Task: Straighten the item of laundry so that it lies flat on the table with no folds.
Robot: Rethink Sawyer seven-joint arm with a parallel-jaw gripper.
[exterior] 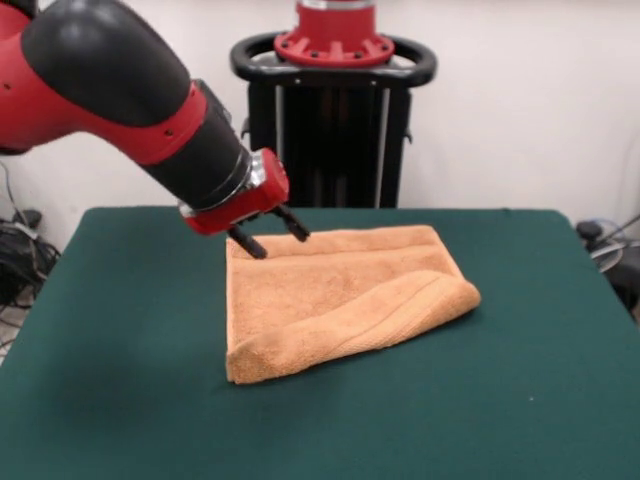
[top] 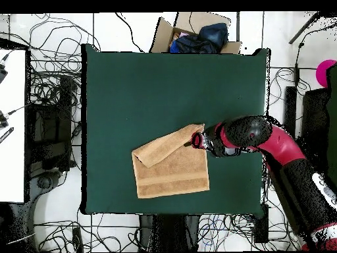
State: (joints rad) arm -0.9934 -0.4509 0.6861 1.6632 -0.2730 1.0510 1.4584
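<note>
On the dark green table [exterior: 120, 400] the orange-tan towel [exterior: 330, 300] sits near the middle, toward the robot's side. Not flat: the front-view near edge is folded over into a thick roll running diagonally; overhead it shows as a flap doubled across the top corner. Woven border bands visible on the fold. No label or readable writing that I can make out.

Gripper [exterior: 268, 238] is at the towel's far-left corner in the front view, two dark fingers spread apart, tips well above the cloth, nothing held.

Room: white wall behind the black pedestal [exterior: 335, 130], cables all over the floor, a cardboard box [top: 196, 34] with dark cloth beyond the table's far edge overhead.
</note>
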